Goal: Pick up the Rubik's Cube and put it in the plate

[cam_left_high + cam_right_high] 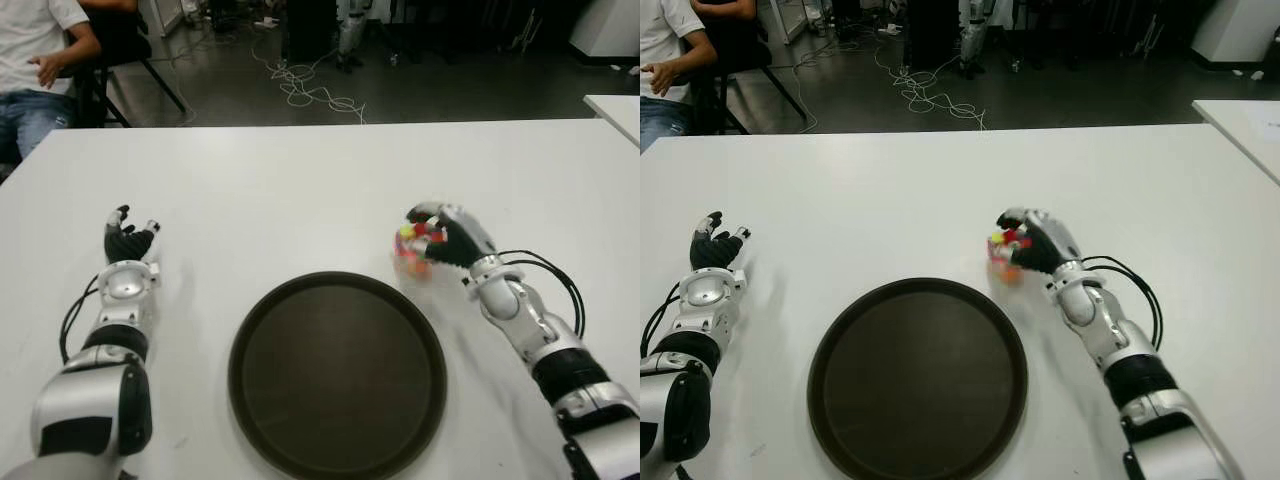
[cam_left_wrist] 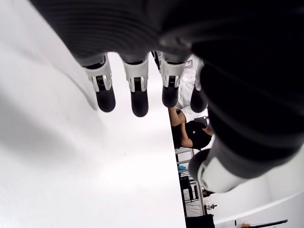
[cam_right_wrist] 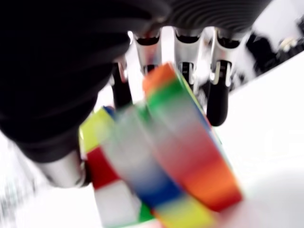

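Observation:
The Rubik's Cube (image 1: 411, 252), multicoloured and blurred, is just off the dark round plate's (image 1: 338, 375) far right rim. My right hand (image 1: 440, 235) is shut on it from the right, fingers curled over its top. In the right wrist view the cube (image 3: 166, 156) fills the space between thumb and fingers (image 3: 217, 95), tilted; I cannot tell if it touches the table. The plate holds nothing. My left hand (image 1: 128, 250) shows to the left of the plate, fingers (image 2: 137, 95) relaxed and holding nothing.
The white table (image 1: 300, 180) extends well beyond the plate on all sides. A seated person (image 1: 35, 60) is past the far left corner. Cables (image 1: 310, 90) lie on the floor behind. A second white table's corner (image 1: 615, 110) shows at the far right.

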Tool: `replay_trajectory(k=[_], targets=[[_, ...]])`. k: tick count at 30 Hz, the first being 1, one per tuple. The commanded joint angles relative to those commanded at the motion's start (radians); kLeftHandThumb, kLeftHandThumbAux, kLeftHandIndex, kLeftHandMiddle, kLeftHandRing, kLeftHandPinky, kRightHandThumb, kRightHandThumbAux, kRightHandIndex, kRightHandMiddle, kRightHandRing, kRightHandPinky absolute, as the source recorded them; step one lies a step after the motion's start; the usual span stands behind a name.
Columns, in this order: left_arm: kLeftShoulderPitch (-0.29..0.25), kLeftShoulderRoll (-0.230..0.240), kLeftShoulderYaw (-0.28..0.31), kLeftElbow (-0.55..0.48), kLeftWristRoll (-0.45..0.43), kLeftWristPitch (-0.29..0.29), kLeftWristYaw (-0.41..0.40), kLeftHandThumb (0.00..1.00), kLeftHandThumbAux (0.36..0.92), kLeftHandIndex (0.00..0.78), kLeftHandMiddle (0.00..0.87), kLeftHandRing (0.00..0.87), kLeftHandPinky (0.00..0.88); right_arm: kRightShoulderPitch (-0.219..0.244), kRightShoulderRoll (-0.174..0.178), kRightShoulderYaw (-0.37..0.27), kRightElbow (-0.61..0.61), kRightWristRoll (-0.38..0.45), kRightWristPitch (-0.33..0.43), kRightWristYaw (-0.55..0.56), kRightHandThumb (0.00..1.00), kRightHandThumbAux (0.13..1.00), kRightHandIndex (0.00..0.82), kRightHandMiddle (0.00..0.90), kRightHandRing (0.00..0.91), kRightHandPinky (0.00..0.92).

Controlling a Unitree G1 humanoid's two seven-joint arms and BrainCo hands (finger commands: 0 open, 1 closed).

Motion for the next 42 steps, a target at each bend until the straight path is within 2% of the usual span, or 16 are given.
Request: replay_trajectory(k=[4,12,42], targets=[[0.000,0.001,-0.003,0.001,0.005,0.001,0.006,0.070,0.733,0.045,0.058,0.075,0.087,0.003,0.015,-0.028,0.003,0.053,-0.019,0.027,0.715,0.709,0.441,0.845,0.844,0.842],[0.001,0.000,-0.003,0.000,0.004,0.004,0.005,0.071,0.737,0.054,0.059,0.075,0.096,0.007,0.025,-0.052,0.000,0.095,-0.025,0.052,0.717,0.710,0.442,0.848,0.849,0.843],[0.002,0.001,-0.002,0.000,0.003,-0.002,0.002,0.081,0.743,0.040,0.051,0.070,0.092,0.012,0.045,-0.099,-0.026,0.136,-0.005,0.067,0.718,0.710,0.441,0.819,0.827,0.824]])
